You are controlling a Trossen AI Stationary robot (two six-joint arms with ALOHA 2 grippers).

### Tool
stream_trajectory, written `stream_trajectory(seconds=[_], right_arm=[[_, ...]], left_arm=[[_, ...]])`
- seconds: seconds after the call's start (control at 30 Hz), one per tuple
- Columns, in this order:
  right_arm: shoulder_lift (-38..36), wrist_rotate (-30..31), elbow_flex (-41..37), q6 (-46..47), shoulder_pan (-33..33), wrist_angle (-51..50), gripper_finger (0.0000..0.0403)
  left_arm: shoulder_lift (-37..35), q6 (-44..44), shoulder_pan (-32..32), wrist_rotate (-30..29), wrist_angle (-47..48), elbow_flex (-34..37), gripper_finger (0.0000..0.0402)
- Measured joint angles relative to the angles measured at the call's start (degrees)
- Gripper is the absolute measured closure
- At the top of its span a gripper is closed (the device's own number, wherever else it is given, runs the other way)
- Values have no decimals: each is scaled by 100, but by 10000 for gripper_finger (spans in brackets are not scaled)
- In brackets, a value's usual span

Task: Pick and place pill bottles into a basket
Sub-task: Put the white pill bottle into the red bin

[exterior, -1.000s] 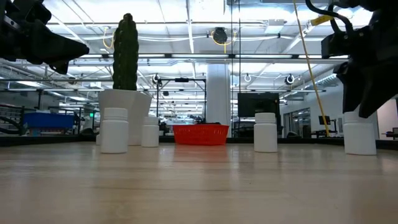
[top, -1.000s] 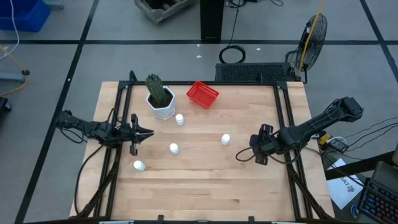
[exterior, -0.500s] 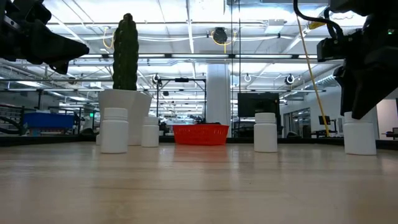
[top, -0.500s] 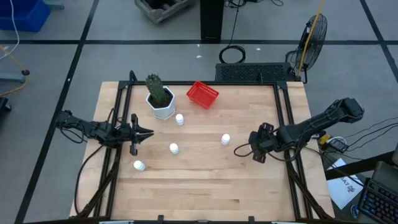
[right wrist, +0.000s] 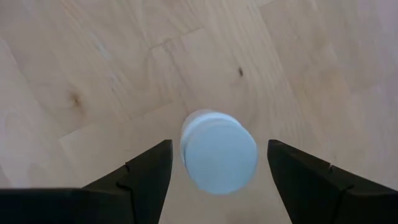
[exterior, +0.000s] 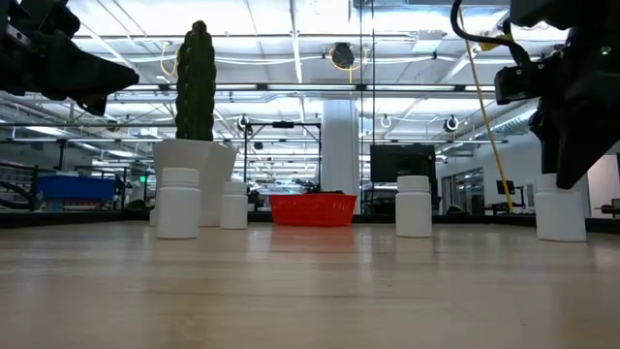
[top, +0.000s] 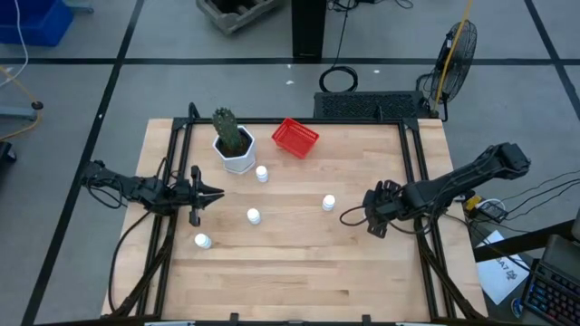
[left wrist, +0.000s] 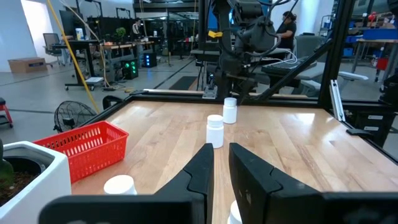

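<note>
Four white pill bottles stand upright on the wooden table in the high view: one by the cactus pot (top: 262, 174), one mid-table (top: 254, 215), one further right (top: 329, 203), one near left (top: 202, 241). A fifth bottle (right wrist: 219, 152) stands under my right gripper (right wrist: 219, 148), which is open and points down, a finger on either side of the cap without touching; in the low view the bottle (exterior: 560, 211) stands below that gripper (exterior: 567, 145). The red basket (top: 295, 138) rests at the far edge. My left gripper (top: 216, 193) waits at the left, empty, fingers almost together (left wrist: 221, 165).
A white hexagonal pot with a cactus (top: 235, 145) stands left of the basket, near the far edge. Black frame rails (top: 172, 181) run along the table's left and right sides. A cable loop (top: 352, 219) hangs beside my right gripper. Bare wood lies at the near side.
My right gripper has turned a little, staying over the bottle beneath it. The bottles, the basket and my left arm have kept still.
</note>
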State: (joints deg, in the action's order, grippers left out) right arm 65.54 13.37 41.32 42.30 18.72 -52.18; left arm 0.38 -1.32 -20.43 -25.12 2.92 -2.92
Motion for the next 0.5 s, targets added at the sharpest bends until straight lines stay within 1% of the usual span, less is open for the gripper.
stream_trajectory(seconds=[0.13,0.23,0.5], right_arm=[[110,2,0,-47,0,48,150],[160,5,2,-90,0,52,158],[162,7,4,-119,0,76,216]], left_arm=[[0,0,-1,-1,0,-2,346],[0,0,-1,-1,0,-1,346],[0,-1,1,-1,0,-2,346]])
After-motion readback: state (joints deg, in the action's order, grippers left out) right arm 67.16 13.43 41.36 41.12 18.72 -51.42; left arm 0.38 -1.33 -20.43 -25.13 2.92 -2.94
